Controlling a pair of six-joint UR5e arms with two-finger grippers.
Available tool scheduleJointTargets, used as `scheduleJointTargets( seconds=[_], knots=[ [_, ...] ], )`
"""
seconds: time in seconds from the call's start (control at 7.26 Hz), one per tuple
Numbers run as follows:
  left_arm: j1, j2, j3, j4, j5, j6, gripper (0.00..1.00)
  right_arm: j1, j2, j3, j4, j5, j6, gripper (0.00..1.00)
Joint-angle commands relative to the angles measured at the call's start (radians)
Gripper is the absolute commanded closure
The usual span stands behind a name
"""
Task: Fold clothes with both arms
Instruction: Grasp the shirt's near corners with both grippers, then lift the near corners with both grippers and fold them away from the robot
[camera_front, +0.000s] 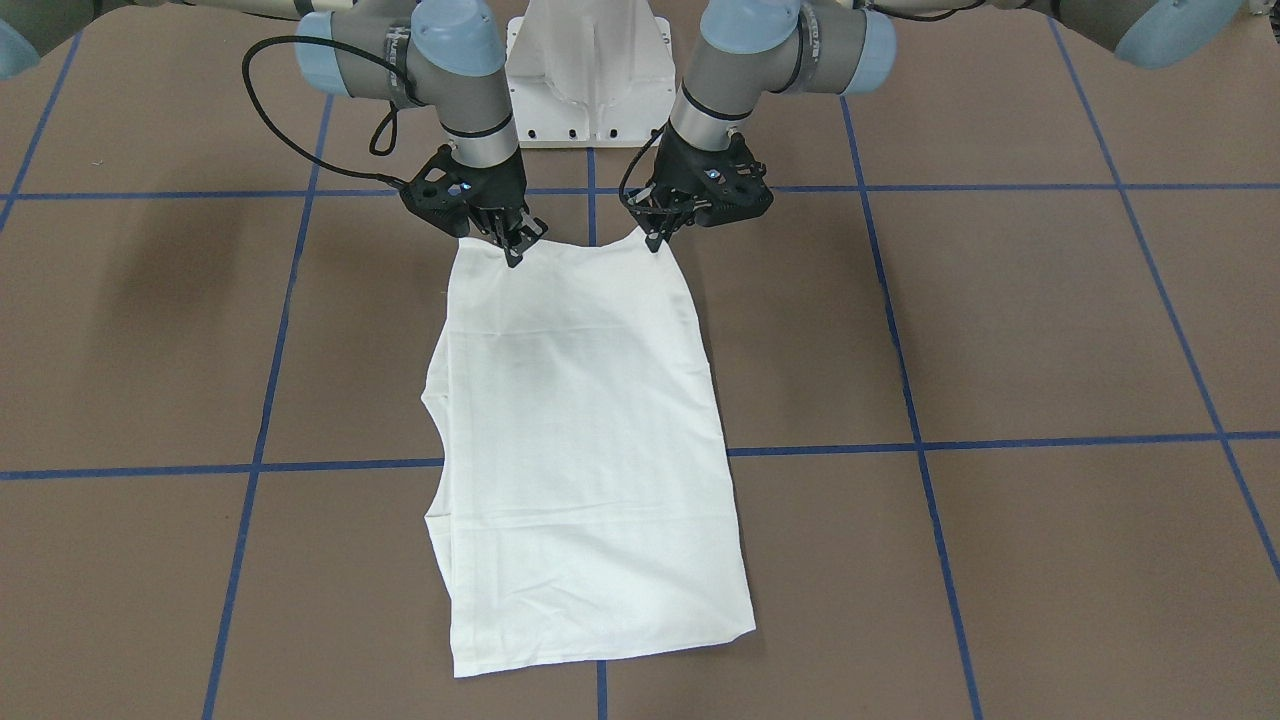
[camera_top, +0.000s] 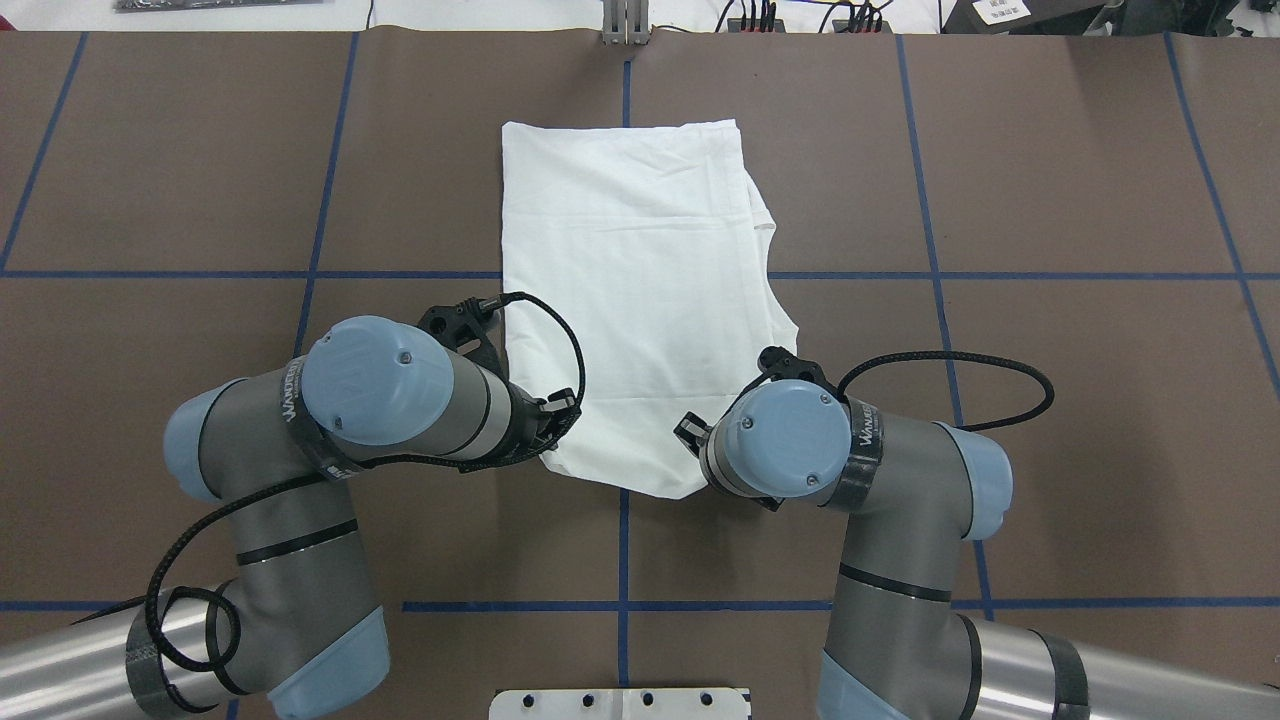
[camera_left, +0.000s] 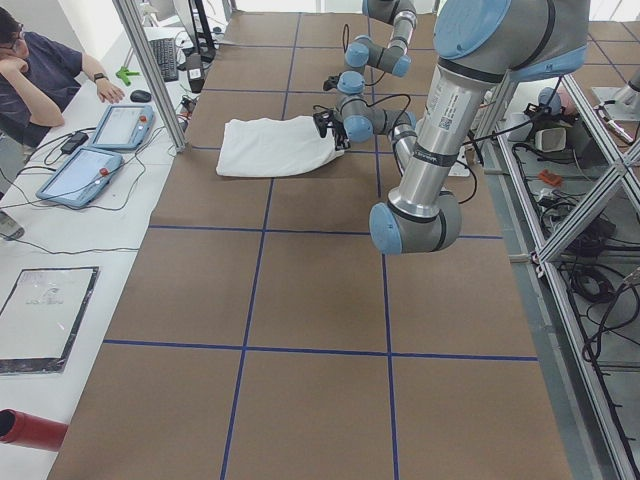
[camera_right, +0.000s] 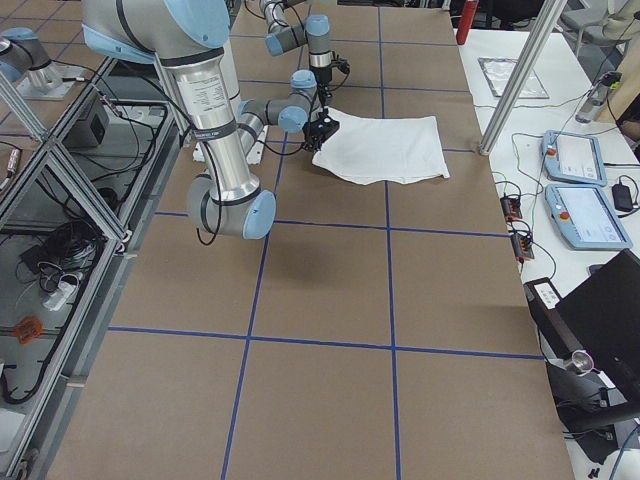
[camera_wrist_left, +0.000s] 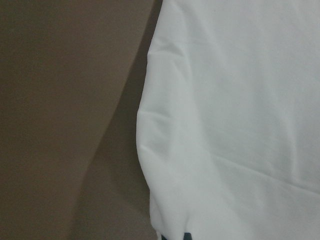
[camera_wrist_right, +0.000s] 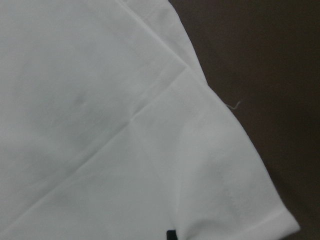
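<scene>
The white T-shirt (camera_front: 580, 430) lies folded into a long rectangle on the brown table, sleeves tucked in; it also shows in the overhead view (camera_top: 630, 280). No text or collar shows. My left gripper (camera_front: 657, 240) is shut on the shirt's corner nearest the robot on its side, and my right gripper (camera_front: 515, 247) is shut on the other near corner. The edge between them sags a little. In the overhead view the left gripper (camera_top: 552, 440) sits at the shirt's near left corner, and the right one is hidden under its wrist. Both wrist views show white cloth (camera_wrist_left: 240, 125) (camera_wrist_right: 100, 125) close up.
The white pedestal base (camera_front: 590, 80) stands just behind the grippers. Blue tape lines (camera_front: 920, 440) grid the table. Beyond the table's far edge a seated operator (camera_left: 40, 70) and two tablets (camera_left: 100, 150) are at a side desk.
</scene>
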Motion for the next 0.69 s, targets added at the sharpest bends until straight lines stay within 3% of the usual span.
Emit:
scheduleJointTargets(
  seconds=[0.0,0.28,0.55],
  knots=[
    [0.046,0.016,-0.051,0.014,-0.061,-0.021,1.00,-0.017,-0.021,0.099,-0.021,0.111,0.002,1.00],
    [0.161,0.030,-0.167,0.095,-0.065,-0.075,1.00,-0.046,-0.061,0.214,-0.028,0.263,0.002,1.00],
    [0.210,0.030,-0.312,0.230,-0.065,-0.127,1.00,-0.070,-0.063,0.232,-0.028,0.305,0.004,1.00]
  ],
)
